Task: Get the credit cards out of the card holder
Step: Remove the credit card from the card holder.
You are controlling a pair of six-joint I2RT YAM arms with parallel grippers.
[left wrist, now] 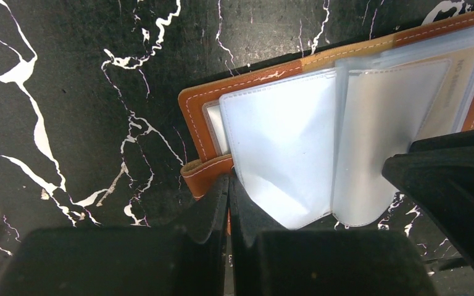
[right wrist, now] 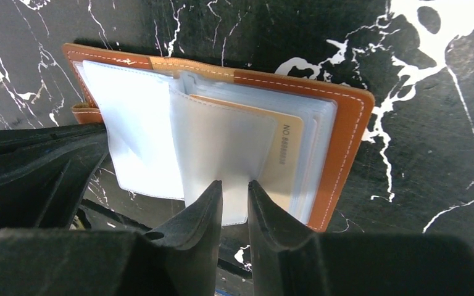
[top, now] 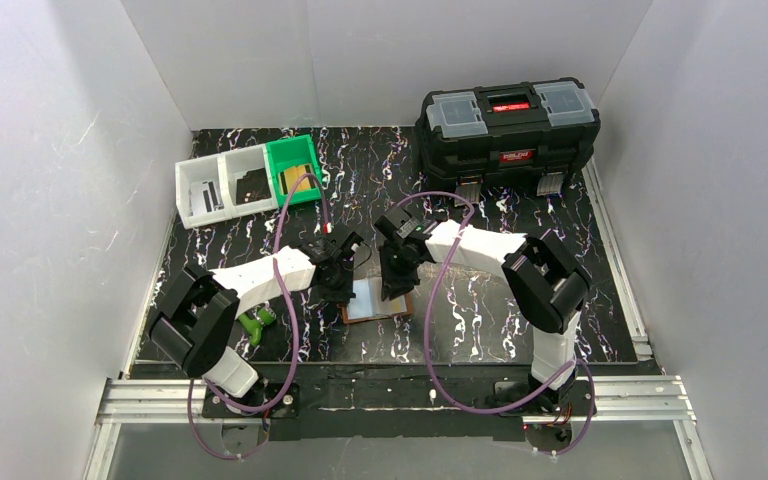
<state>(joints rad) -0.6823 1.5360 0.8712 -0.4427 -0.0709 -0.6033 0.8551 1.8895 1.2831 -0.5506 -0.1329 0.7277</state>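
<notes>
Both at card holder [right wrist: 347, 145]: L pincer [left wrist: 229, 184] closed, R pincer [right wrist: 235, 187] ajar.

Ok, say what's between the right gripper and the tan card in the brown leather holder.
A translucent plastic pocket leaf over the tan card, per the right wrist view.

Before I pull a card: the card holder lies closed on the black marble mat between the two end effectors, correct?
Not closed. The card holder lies open, clear sleeves fanned and a tan card showing; the right wrist view shows it. It does lie on the black marble mat between the left end effector and the right end effector.
</notes>
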